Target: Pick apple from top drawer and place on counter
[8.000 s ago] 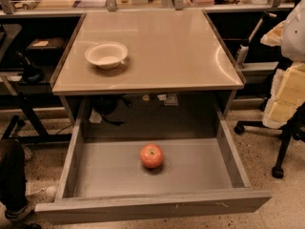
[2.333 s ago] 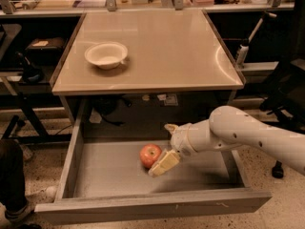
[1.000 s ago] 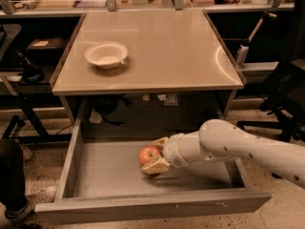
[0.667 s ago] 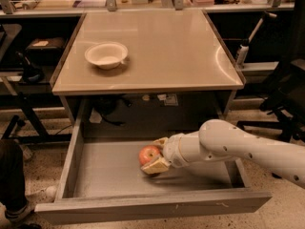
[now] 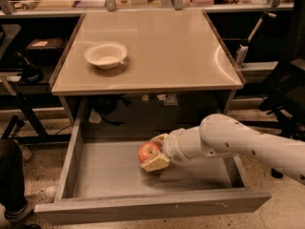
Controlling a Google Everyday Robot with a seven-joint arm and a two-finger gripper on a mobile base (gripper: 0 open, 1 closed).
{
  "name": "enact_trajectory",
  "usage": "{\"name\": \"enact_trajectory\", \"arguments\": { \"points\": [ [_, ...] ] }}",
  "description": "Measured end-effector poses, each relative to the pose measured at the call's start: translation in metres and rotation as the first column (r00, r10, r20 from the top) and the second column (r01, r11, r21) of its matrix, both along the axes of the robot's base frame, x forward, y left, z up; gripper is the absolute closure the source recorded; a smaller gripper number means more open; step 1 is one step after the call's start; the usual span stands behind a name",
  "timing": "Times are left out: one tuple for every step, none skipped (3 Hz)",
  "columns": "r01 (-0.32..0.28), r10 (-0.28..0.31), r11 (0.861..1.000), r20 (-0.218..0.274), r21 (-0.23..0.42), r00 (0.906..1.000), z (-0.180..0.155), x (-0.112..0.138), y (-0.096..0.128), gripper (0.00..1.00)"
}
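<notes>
Over the last couple of seconds the tool (image 5: 152,152) has been brought in from the right of the apple (image 5: 147,151) and set around it. One finger is now seen above the fruit and one below, both apparently pressed against it, so the apple is judged to be gripped. Little has shifted in the last second. The apple has not been raised and lies low in the middle of the open drawer (image 5: 107,178), which holds nothing else. Lifting to the table (image 5: 162,42) is left to do. The white bowl (image 5: 102,63) there is seen empty.
</notes>
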State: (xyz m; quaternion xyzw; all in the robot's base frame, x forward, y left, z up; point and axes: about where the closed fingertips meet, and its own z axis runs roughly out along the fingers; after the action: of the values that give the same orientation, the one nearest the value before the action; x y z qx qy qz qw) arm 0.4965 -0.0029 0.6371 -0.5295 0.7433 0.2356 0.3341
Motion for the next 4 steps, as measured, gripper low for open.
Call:
{"name": "enact_trajectory", "arguments": {
  "points": [
    [0.036, -0.034, 0.999, 0.066, -0.027, 0.9972, 0.051, 0.006, -0.005, 1.00],
    [0.081, -0.072, 0.995, 0.131, -0.065, 0.9888, 0.111, 0.020, -0.018, 1.00],
    [0.133, -0.110, 0.984, 0.188, -0.118, 0.9760, 0.170, 0.042, -0.034, 1.00],
    [0.142, -0.119, 0.983, 0.188, -0.117, 0.9749, 0.173, 0.044, -0.036, 1.00]
  ]
}}
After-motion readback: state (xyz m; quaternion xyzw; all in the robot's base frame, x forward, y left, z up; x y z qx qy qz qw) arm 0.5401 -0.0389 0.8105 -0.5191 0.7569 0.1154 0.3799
